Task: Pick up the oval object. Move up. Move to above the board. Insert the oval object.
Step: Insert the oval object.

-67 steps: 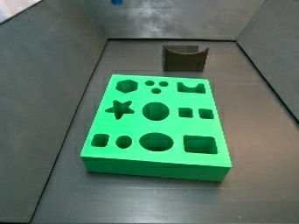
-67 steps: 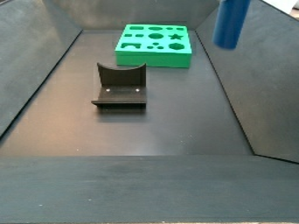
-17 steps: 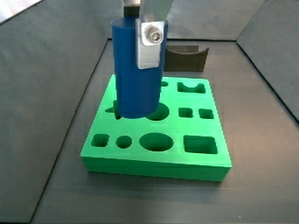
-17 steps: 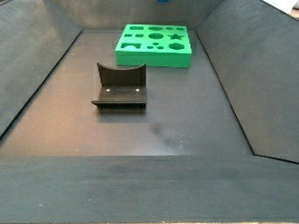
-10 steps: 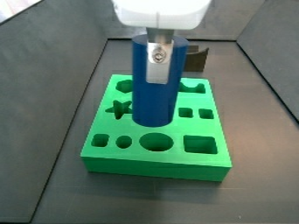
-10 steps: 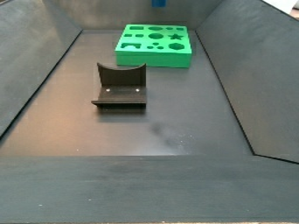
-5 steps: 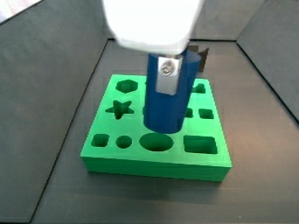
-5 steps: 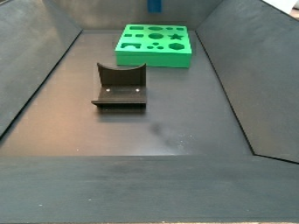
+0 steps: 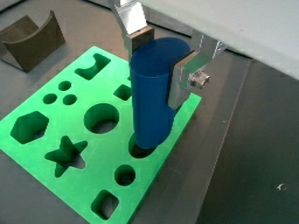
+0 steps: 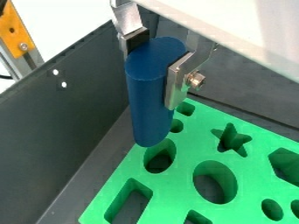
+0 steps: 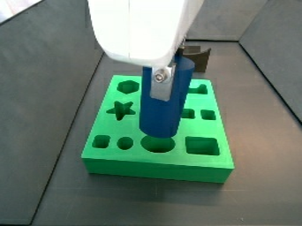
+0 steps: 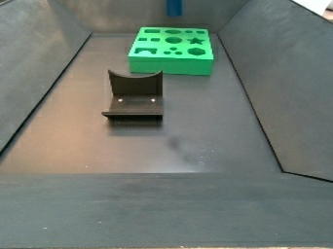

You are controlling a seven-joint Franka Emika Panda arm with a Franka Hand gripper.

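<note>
1. Gripping the oval object (image 9: 158, 92) between its two silver fingers (image 9: 184, 80), the pincer (image 9: 162, 54) hangs above the board (image 9: 35, 155), clenched on the upper part of the peg.
2. The oval object (image 10: 152, 87) stands upright in both wrist views, a smooth blue peg with one finger plate (image 10: 177, 81) pressed flat on its side.
3. In a side view the peg (image 11: 161, 110) has its lower end right at the large oval hole in the front row of the board (image 11: 154, 161); whether it has entered cannot be told.
4. In a wrist view its lower end (image 10: 147, 136) appears just above that hole, near the board's edge.
5. The board (image 12: 170, 49) lies flat on the dark floor, with star, hexagon, round and square holes.
6. The fixture (image 12: 132, 97) stands on the floor well apart from the board; it also shows behind the board (image 11: 195, 56).
</note>
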